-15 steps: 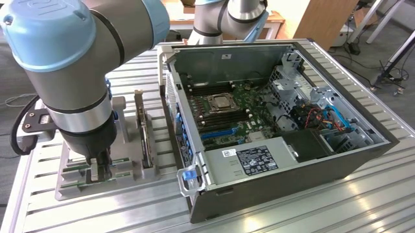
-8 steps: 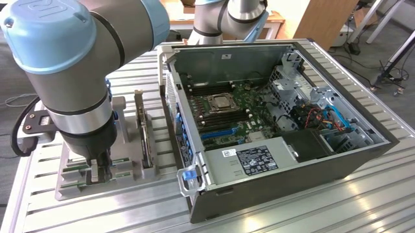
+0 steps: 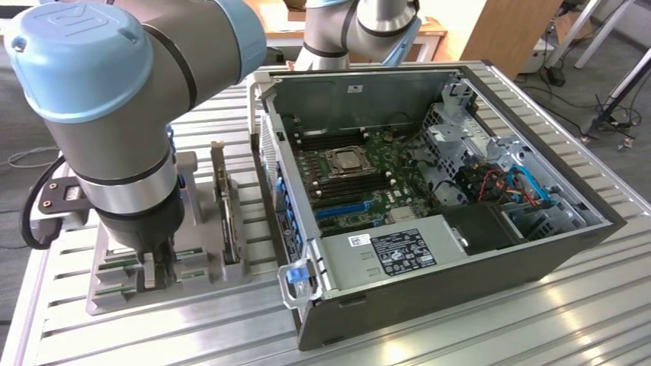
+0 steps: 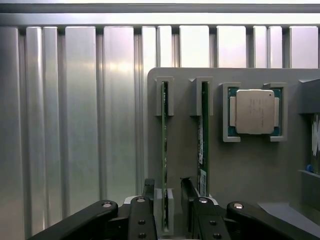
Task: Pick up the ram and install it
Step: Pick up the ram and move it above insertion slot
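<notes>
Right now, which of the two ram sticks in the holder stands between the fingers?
The ram stick farther from the processor: the open fingers straddle it. The other stick, beside the processor, stands outside them.

The arm (image 3: 127, 179) was all silver-grey tubing, and its big joint cap (image 3: 81, 57) was pale blue with a raised logo. Below that cap a black cable (image 3: 29, 221) looped out, and the gripper (image 4: 167, 187) was black links dotted with silver screws (image 4: 106, 204).
</notes>
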Controlling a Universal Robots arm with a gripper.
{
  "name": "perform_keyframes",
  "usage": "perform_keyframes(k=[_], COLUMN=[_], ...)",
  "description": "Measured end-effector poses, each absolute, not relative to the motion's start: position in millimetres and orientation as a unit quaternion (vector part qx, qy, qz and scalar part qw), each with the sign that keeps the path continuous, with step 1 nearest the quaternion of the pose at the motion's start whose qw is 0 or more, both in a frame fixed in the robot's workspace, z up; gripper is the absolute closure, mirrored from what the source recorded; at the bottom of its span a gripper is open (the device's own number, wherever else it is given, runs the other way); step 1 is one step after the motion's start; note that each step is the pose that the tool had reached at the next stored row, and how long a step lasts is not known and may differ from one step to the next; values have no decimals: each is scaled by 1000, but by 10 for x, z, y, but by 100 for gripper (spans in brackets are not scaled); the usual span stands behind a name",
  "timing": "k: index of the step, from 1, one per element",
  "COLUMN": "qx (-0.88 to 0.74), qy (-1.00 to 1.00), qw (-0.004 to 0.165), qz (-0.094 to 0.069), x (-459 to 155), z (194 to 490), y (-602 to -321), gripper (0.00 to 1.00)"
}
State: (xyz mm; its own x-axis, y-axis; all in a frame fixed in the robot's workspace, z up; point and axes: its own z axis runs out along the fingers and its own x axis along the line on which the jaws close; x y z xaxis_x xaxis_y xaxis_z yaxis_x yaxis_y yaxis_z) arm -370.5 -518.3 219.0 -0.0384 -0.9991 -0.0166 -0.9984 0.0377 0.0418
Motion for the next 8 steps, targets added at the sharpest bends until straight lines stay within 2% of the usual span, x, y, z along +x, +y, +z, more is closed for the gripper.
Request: perform_keyframes(k=[8], qx=[693], qy=[-720], qw=[8], qz=[-21], x=[-3705], z=[2173], y=[-5183], gripper=[64])
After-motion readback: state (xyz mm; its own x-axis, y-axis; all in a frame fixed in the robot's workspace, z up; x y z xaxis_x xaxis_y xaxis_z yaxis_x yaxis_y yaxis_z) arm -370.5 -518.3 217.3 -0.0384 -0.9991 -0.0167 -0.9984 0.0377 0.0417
